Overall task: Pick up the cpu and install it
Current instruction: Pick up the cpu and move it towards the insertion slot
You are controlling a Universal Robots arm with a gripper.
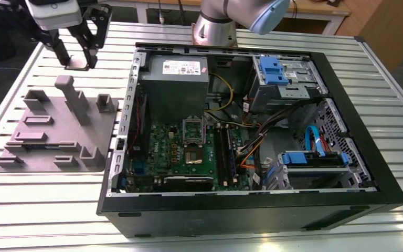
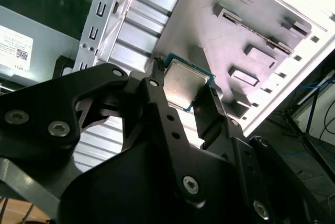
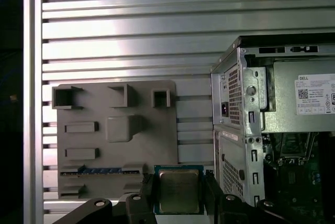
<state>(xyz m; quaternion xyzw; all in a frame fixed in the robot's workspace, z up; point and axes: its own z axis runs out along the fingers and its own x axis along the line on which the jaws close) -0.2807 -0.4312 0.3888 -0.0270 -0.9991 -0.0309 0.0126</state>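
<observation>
Claw (image 3: 179,197) clamped on the cpu (image 3: 179,187) by two opposite edges, over the slatted bench (image 3: 157,30), near grey fixture tray (image 3: 115,130) and open computer case (image 3: 246,130).

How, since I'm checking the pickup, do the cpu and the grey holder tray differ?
The cpu is small, square and silvery; the grey holder tray is far larger, matte, with raised blocks. The cpu sits clamped in the gripper; the tray lies flat on the slatted table. Both are outside the case.
</observation>
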